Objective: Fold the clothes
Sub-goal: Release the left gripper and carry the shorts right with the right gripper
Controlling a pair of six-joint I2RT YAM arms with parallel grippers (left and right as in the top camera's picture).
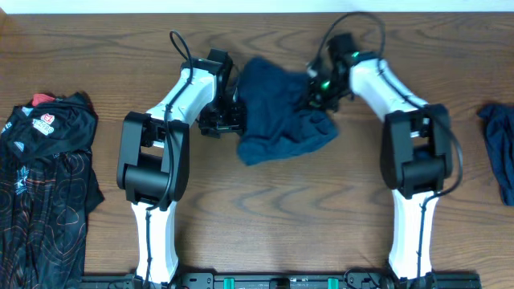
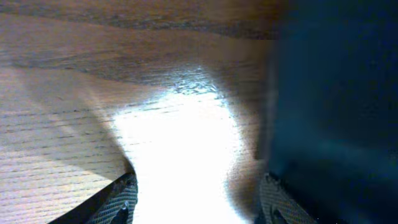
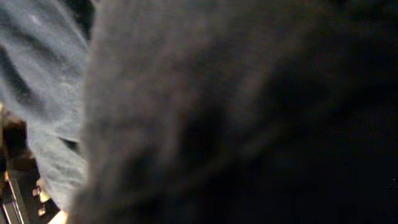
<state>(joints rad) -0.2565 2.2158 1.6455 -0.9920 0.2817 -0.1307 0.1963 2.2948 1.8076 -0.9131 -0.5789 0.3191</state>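
Plainly, the folding has barely begun. Across the wooden table we see three garments, none folded. The largest, a black jersey with red lines, lies loosely spread at the far left edge, well apart from both arms. In the middle, between the arms, sits the blue garment, bunched in a rumpled heap (no flat panel, no crease we can make out). A second blue cloth lies at the far right edge, partly out of frame.

We see no basket, bin or tray, so nothing is contained anywhere.

The right gripper is closed at the heap's upper right edge. Its wrist view is smothered in cloth, so we judge it pinches the blue garment. The left gripper stands parted, bare table between its fingers, cloth just beside one finger, nothing held.
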